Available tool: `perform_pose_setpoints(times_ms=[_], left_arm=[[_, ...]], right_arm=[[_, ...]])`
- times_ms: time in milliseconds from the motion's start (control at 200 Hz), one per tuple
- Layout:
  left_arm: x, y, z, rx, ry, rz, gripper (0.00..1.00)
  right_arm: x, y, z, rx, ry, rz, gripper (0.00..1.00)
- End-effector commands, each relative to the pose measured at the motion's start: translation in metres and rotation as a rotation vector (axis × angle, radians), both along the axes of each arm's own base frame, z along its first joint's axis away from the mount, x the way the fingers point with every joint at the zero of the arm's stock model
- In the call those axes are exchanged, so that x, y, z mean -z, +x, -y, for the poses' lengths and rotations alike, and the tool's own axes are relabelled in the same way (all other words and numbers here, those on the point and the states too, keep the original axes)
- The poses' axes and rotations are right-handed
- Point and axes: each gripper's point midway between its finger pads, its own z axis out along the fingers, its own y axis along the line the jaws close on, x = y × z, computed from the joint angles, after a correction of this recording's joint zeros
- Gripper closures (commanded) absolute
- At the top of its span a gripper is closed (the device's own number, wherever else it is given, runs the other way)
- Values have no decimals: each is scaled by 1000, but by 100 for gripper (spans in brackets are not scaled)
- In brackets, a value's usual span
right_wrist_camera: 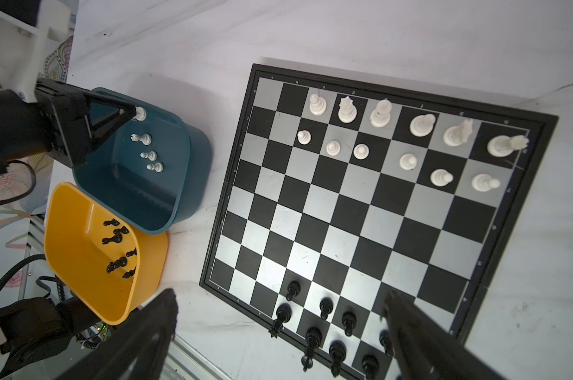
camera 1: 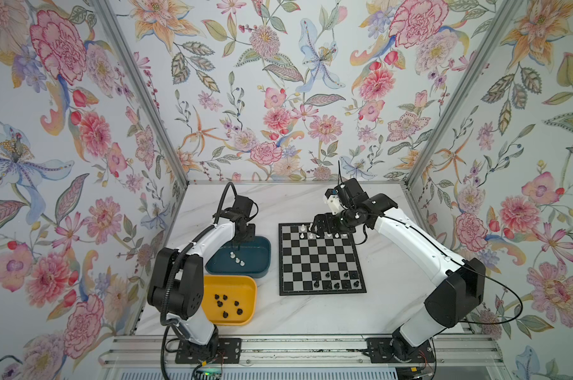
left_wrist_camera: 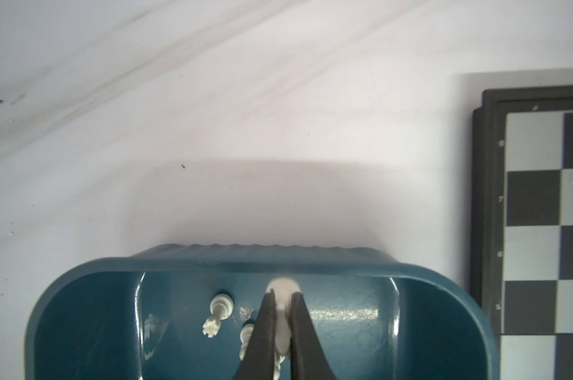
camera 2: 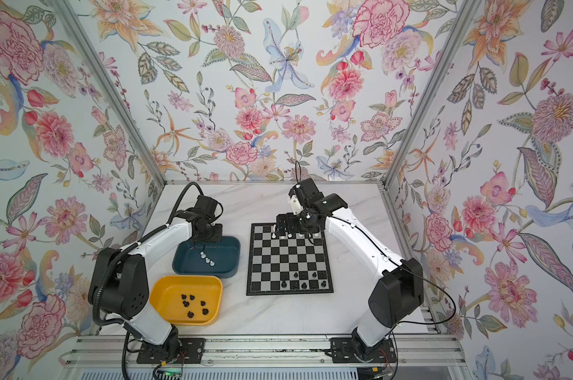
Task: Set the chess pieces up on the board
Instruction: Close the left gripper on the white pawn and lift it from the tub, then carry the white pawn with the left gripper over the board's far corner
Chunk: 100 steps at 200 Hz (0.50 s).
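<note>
In both top views the board (camera 1: 321, 260) lies flat on the marble desk (camera 1: 311, 316). White pieces (camera 1: 336, 235) stand along its far rows and black pieces (camera 1: 336, 279) toward its near edge. Just left of it sit a teal tray (camera 1: 260, 251) and, nearer, a yellow tray (camera 1: 245, 296). The left pincer (camera 1: 236, 244) reaches down into the teal tray's far end. The right pincer (camera 1: 314, 229) hangs over the board's far rows among the white pieces. From up here neither pincer's state is plain. The left wrist view shows the left pincer (left_wrist_camera: 283, 296) clenched on a white piece (left_wrist_camera: 282, 285) inside the teal tray (left_wrist_camera: 245, 263), its dark fingers (left_wrist_camera: 267, 329) pressed to either side. Other white pieces (left_wrist_camera: 219, 309) lie on their sides just beside it. The right wrist view shows the right pincer (right_wrist_camera: 278, 292) released, jaws spread wide with nothing between them, above the board (right_wrist_camera: 344, 204). Six white pieces (right_wrist_camera: 347, 108) stand on its back row with six smaller ones before them. Black pieces (right_wrist_camera: 324, 309) cluster at the opposite edge, and more lie loose in the yellow tray (right_wrist_camera: 81, 230).
</note>
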Motion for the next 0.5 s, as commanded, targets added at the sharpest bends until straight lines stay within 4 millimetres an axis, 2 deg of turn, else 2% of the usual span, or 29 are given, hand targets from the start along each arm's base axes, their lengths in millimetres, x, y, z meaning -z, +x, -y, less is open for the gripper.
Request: perform_pose_setpoints(times_ms=[0,220,495], left_arm=[[-16,1,12,12,-14,-16,100],[-30,16,55,79,-36,4,100],[-27,29,104,139,-62,7,100]], right_arm=[[-10,4,-1,11,8,33,1],[-12,-2,9,23,2,42,1],[-12,-10,32,61,5,42,1]])
